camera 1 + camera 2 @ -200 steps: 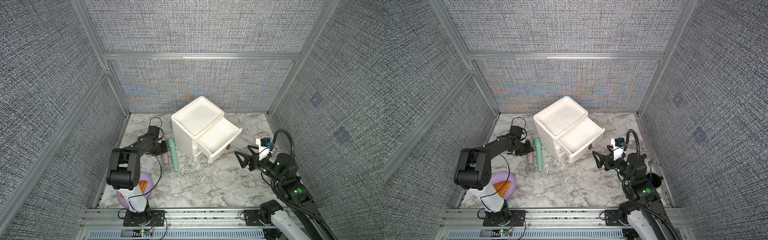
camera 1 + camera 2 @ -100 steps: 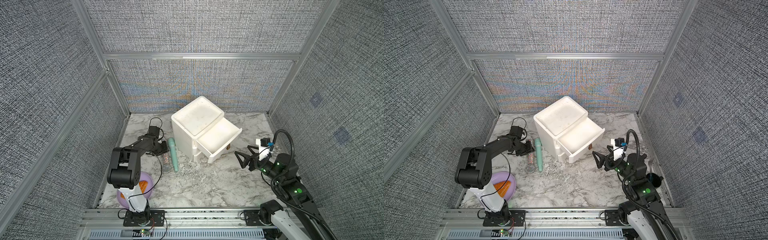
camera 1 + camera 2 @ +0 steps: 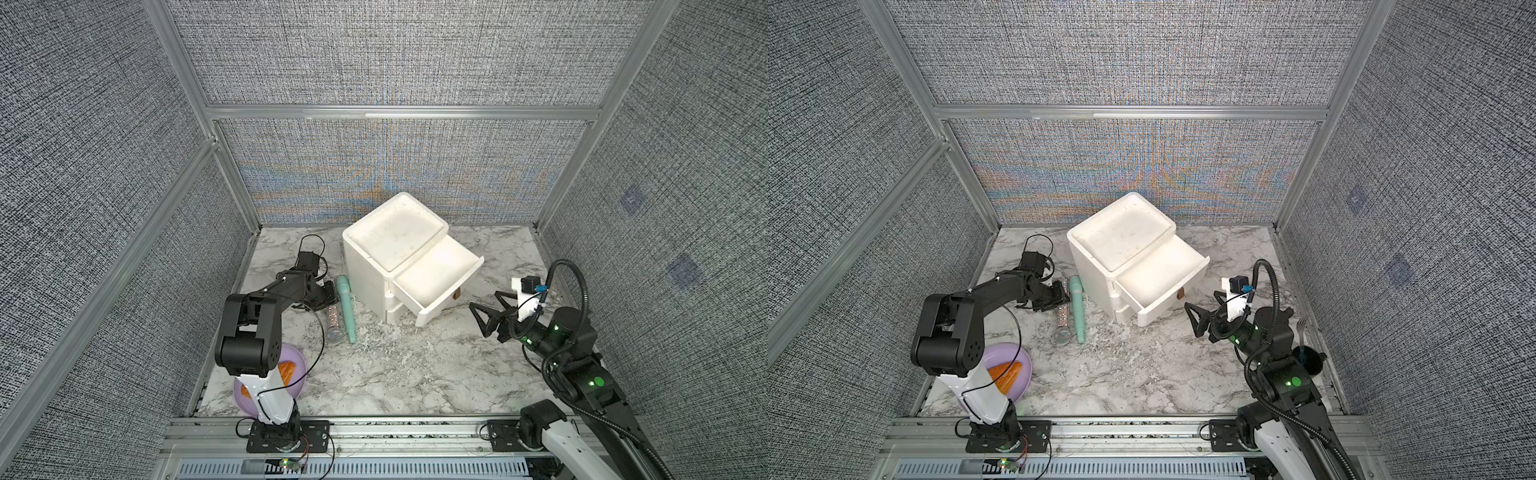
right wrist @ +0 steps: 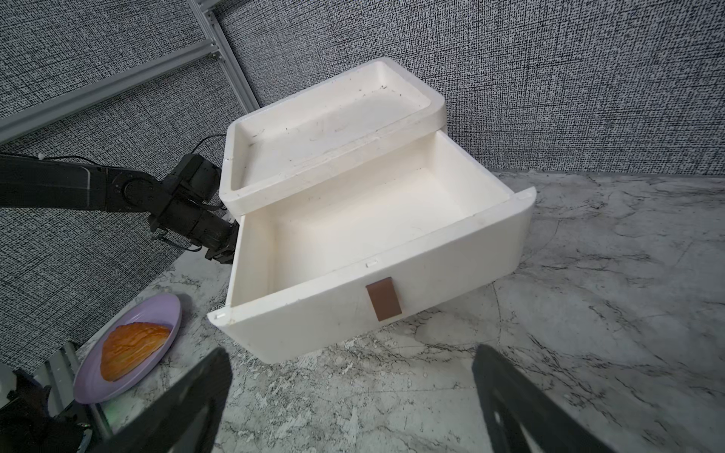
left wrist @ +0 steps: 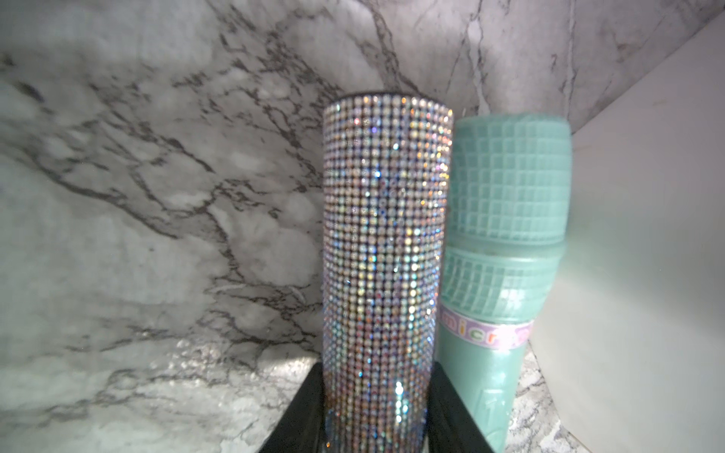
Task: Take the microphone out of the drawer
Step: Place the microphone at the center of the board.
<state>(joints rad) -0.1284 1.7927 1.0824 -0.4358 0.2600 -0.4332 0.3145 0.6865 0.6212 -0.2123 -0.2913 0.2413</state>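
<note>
The left gripper has its fingers pressed against both sides of a rhinestone-covered cylinder, jaws about a third open and clamped on it low at the marble table. The cylinder looks to be lying on the marble, as if set down and not yet let go. Touching it on the cabinet side lies the green toy microphone. A lettered band rings the microphone below its gridded head, which points to the table's back edge. It lies flat between the white cabinet and the table's left edge, so it is out of the drawer. Whether the glittering cylinder is a second microphone I cannot tell, though in a top view its near end looks rounded and mesh-like. The right gripper hangs with jaws wide apart and holding nothing. It stands just in front of the pulled-out drawer and faces its brown pull tab, probably parked there to keep the opening clear. The drawer shows bare inside. At the table's front-left corner a lilac plate carries a pastry, well apart from the work.
</note>
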